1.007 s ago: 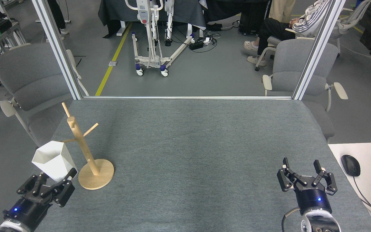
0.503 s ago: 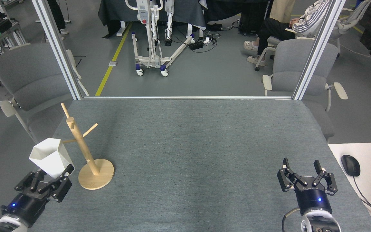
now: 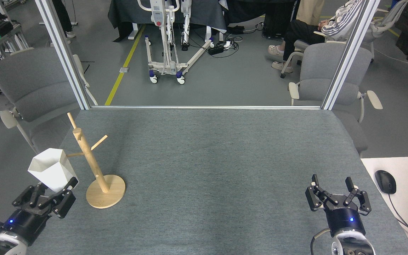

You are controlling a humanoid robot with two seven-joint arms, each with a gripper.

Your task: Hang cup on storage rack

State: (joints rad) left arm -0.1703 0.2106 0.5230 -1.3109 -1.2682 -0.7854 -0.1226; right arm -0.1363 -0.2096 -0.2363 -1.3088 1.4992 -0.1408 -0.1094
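Left claw (image 3: 56,187) gripping cup (image 3: 51,169), beside rack (image 3: 90,161)

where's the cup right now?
Head view, near-left: the cup is held in the left gripper, just left of the storage rack, its rim by a low peg.

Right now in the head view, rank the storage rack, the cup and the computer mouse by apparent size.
1. Storage rack, clearly largest, tall pole on a round base.
2. Cup, held by the left gripper.
3. Mouse, smallest.
All three sit at a similar depth, so the order seems safe.
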